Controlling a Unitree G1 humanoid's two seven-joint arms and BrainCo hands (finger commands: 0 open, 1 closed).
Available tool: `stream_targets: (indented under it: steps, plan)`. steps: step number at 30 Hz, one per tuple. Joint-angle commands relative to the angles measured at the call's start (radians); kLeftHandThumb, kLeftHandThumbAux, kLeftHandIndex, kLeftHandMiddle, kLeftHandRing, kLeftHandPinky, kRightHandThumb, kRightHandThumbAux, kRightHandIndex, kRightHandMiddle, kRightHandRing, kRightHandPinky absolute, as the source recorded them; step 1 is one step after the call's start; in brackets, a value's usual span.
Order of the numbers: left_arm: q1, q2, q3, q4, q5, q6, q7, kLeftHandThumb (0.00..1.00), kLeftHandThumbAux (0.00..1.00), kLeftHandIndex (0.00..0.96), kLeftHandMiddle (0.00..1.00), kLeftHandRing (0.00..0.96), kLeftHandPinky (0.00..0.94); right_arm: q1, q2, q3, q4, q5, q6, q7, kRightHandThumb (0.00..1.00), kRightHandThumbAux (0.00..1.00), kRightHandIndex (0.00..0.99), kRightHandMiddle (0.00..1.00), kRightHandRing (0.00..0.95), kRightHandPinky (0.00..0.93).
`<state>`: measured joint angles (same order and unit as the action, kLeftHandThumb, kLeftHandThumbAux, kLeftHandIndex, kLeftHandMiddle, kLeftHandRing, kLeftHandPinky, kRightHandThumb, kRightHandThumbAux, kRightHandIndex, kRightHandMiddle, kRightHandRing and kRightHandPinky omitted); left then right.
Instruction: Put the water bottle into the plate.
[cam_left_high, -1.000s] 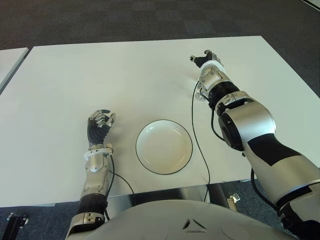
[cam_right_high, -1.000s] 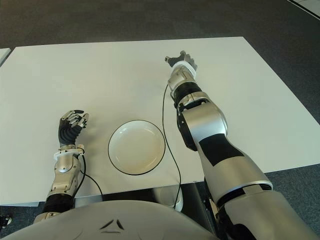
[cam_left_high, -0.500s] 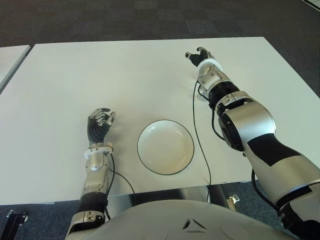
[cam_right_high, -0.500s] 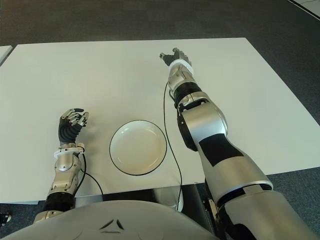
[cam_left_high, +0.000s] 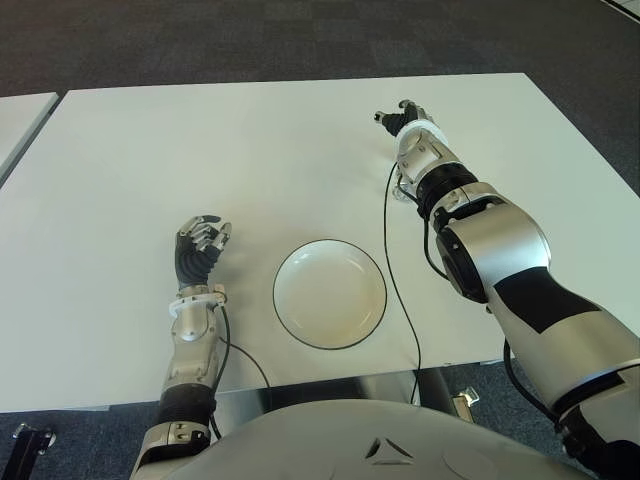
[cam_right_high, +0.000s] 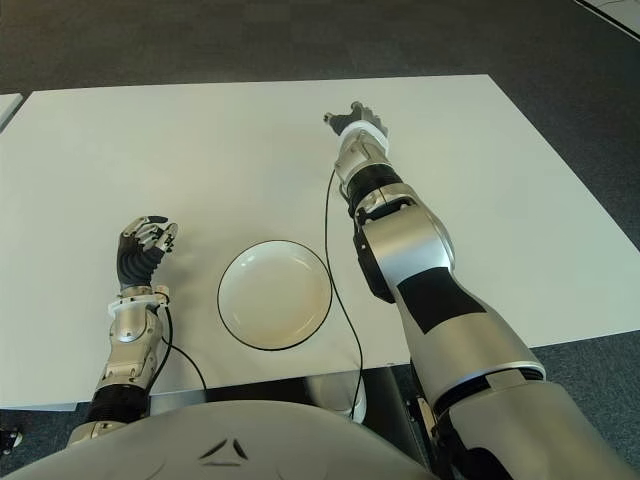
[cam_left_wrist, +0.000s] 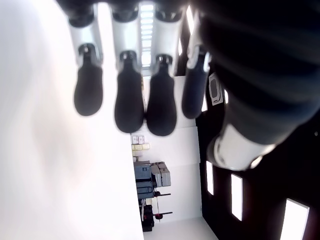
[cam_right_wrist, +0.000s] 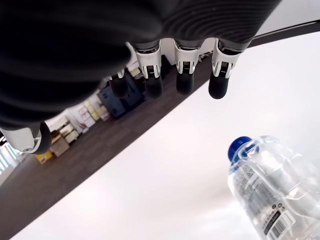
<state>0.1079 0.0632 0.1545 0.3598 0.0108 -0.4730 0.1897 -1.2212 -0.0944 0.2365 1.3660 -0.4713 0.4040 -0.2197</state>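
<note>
A clear water bottle (cam_right_wrist: 272, 185) with a blue cap lies on the white table (cam_left_high: 200, 150) just below my right hand (cam_right_wrist: 175, 80), apart from its fingers. In the eye views my right forearm hides most of it; only a clear sliver of the bottle (cam_left_high: 399, 188) shows beside the wrist. My right hand (cam_left_high: 403, 117) reaches far across the table with its fingers spread and nothing in them. The white plate (cam_left_high: 330, 295) with a dark rim sits near the front edge, with nothing on it. My left hand (cam_left_high: 198, 245) shows left of the plate, fingers loosely bent, holding nothing.
A black cable (cam_left_high: 392, 260) runs from my right wrist down past the plate's right side to the table's front edge. A second white table's corner (cam_left_high: 20, 120) shows at the far left. Dark carpet surrounds the table.
My right hand has shifted slightly to the left over the far part of the table. The left hand and the plate keep their places.
</note>
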Motion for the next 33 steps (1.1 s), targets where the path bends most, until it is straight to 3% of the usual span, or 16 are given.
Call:
stream_targets:
  steps: [1,15,17,22,26,33]
  plan:
    - [0.016,-0.004,0.004,-0.005,0.008,0.021,0.000,0.708,0.711,0.436,0.688,0.665,0.632,0.054,0.005,-0.007,0.009,0.008,0.013,-0.013,0.468,0.329,0.000,0.000,0.000,0.000]
    - [0.040,-0.008,0.009,-0.023,-0.003,0.001,-0.007,0.707,0.711,0.436,0.691,0.669,0.643,0.141,0.003,0.021,0.016,-0.008,0.046,0.010,0.417,0.347,0.000,0.000,0.000,0.039]
    - [0.047,-0.005,0.010,-0.032,0.002,0.015,-0.002,0.708,0.711,0.436,0.692,0.671,0.647,0.162,-0.011,0.005,0.020,0.003,0.023,0.033,0.398,0.347,0.000,0.000,0.000,0.062]
    - [0.064,0.000,0.013,-0.063,0.009,0.051,0.001,0.708,0.712,0.437,0.694,0.674,0.646,0.151,-0.003,-0.113,0.010,0.105,0.056,0.006,0.384,0.354,0.000,0.000,0.000,0.064]
    - [0.075,-0.003,0.016,-0.078,0.023,0.055,0.011,0.708,0.712,0.437,0.692,0.672,0.641,0.148,0.004,-0.241,0.003,0.207,0.063,-0.079,0.391,0.346,0.000,0.000,0.000,0.067]
    - [0.082,0.006,0.016,-0.058,0.033,-0.008,-0.011,0.707,0.714,0.436,0.695,0.676,0.653,0.147,0.007,-0.263,0.004,0.207,0.064,-0.094,0.395,0.340,0.000,0.000,0.000,0.070]
